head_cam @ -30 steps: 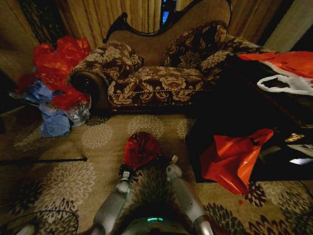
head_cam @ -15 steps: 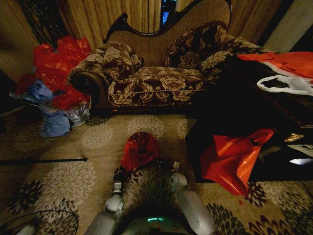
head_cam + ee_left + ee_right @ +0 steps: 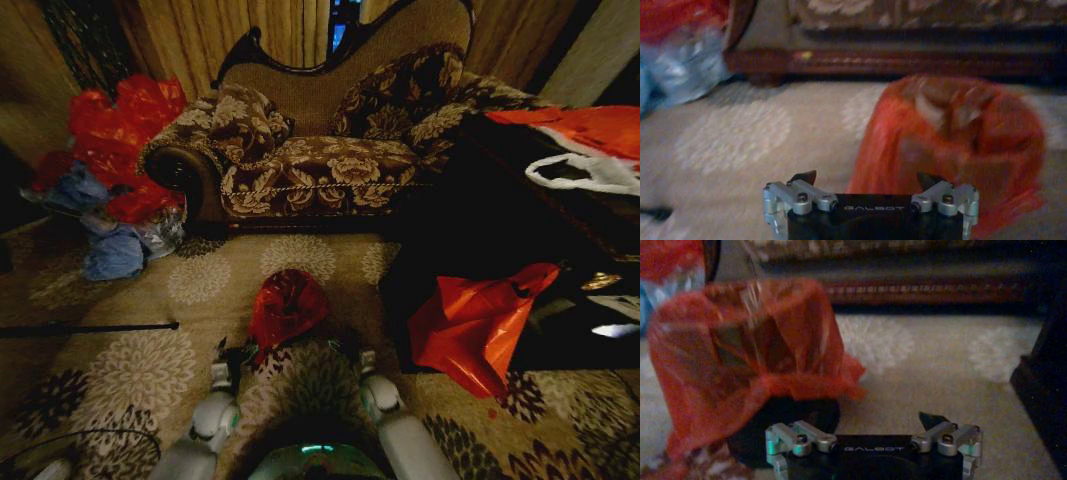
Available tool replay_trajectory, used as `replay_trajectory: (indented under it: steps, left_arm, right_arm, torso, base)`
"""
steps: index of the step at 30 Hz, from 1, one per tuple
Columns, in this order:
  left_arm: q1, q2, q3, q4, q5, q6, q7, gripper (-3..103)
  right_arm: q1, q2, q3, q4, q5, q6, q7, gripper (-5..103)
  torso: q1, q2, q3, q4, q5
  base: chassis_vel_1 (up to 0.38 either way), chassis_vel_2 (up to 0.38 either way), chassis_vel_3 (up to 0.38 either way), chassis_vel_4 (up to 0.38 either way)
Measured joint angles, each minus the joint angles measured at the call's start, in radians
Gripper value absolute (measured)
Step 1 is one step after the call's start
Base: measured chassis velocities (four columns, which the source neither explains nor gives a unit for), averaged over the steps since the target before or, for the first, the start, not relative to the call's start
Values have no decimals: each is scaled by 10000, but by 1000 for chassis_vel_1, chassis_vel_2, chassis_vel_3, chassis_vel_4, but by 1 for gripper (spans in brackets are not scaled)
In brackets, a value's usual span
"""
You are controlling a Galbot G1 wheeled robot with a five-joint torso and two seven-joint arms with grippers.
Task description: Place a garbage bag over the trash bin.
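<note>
Sofa fills the far side of the room, and the patterned carpet lies before it. On the carpet, near the robot, stands the trash bin — its black wall shows under the garbage bag, which is draped over its top and stands up crumpled. To the robot's right lies an orange-red bag, well apart. The left gripper is just beside the garbage bag with fingers spread wide and nothing between them; the right gripper is also wide and empty, just beside the bin.

I judge the bag is on but loose; to finish well, the rim should be tucked down evenly, without tipping this light bin.

Compared with one second ago, both arms have drawn back toward the robot's body and away from the bag — the bag itself has stayed in place.
</note>
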Motion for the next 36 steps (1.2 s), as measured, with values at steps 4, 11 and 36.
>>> replay_trajectory:
  steps: [4, 11, 36]
  left_arm:
    - [-376, 809, 267, -978, -585, 1128, -303, 100]
    - [-2035, 1339, 843, -1384, -2612, 2563, -1041, 100]
    - [-8035, -625, 3994, 3651, -7790, 3374, -5549, 17]
  right_arm:
    - [-566, -88, 500, 633, -701, 411, -153, 100]
    - [-1144, -380, 760, 1330, -325, 488, -58, 100]
    - [-861, -1183, 1022, 2491, 3138, -833, 695, 100]
  torso:
    - [0, 0, 0, 1, 1]
    - [1, 0, 1, 3, 2]
    - [3, -3, 2, 5, 4]
  base:
    - [0, 0, 0, 0]
    - [0, 0, 0, 0]
    - [0, 0, 0, 0]
